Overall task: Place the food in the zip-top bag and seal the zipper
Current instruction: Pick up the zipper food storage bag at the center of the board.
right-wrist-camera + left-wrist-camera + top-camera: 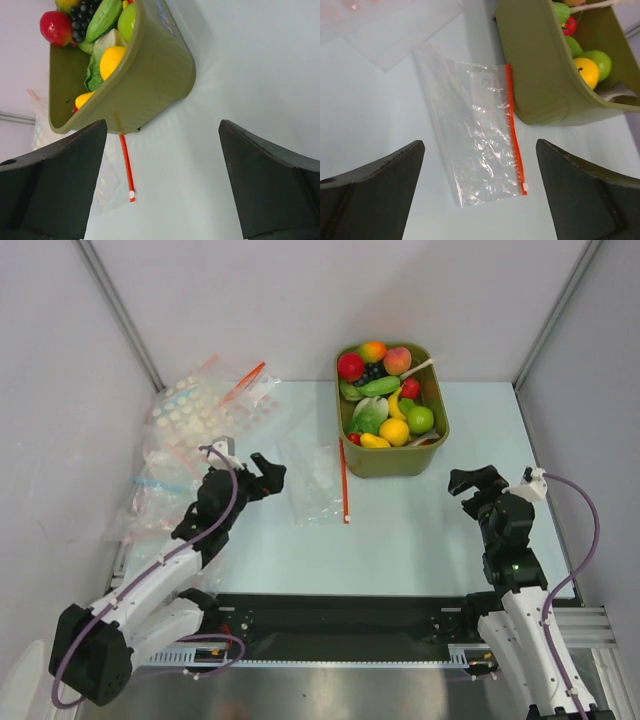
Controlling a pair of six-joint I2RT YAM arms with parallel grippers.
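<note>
Nearest the arm bases, the left hand (270, 473) hangs well above the worktop (420, 530) with its fingers spread wide and nothing between them. The right hand (475, 481) is equally wide and empty, well apart on the other side.

Just beyond the left hand, the zip-top bag (315, 485) lies flat and empty on the worktop. Its red-orange zipper (344, 482) runs along the edge that faces the tub (395, 462). I cannot tell whether the zipper is pressed shut or parted.

Farther back, the food (385, 390) is all heaped in the olive-green tub: red, peach, green and yellow pieces. The tub's near corner sits just beside the far end of the zipper. At the far left lie the dotted bags (195, 410).

This looks like the very start, with no food bagged yet. The next move likely calls for the left hand to pinch one lip of the bag and open its mouth, while the right hand reaches into the tub.

A faint printed mark (487, 80) shows near the zipper, too small to read. Bluish lettering on the tub wall is also illegible.
</note>
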